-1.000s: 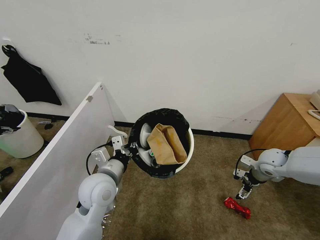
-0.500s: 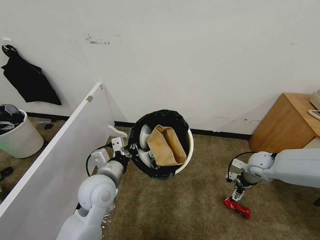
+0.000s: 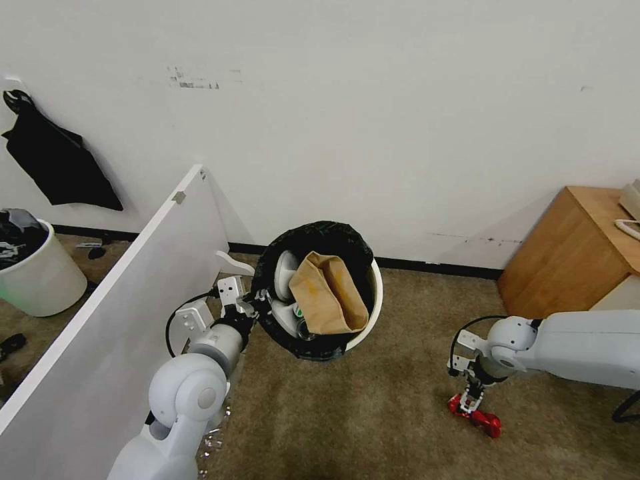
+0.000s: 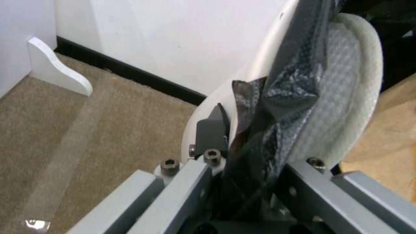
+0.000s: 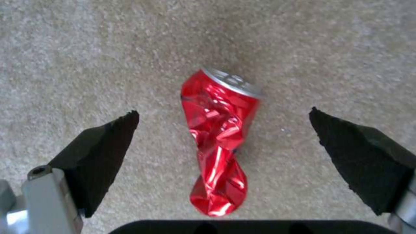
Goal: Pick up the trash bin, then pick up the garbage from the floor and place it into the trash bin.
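Crushed red can [image 5: 219,143] lying flat on carpet [image 5: 86,48], long axis along the line of the right wrist view, silver lid end pointing away from the camera, twisted end nearest. Right gripper [image 5: 223,136] low over the can, jaws wide open, straddling it, not touching. Left gripper [image 4: 249,152] clamped on trash bin [image 3: 373,303] rim, bin held tilted, tan paper bag [image 3: 327,293] inside.

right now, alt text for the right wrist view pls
The right gripper hangs open just above a crushed red metal can lying on beige carpet, one black pad on either side of it and neither touching it.
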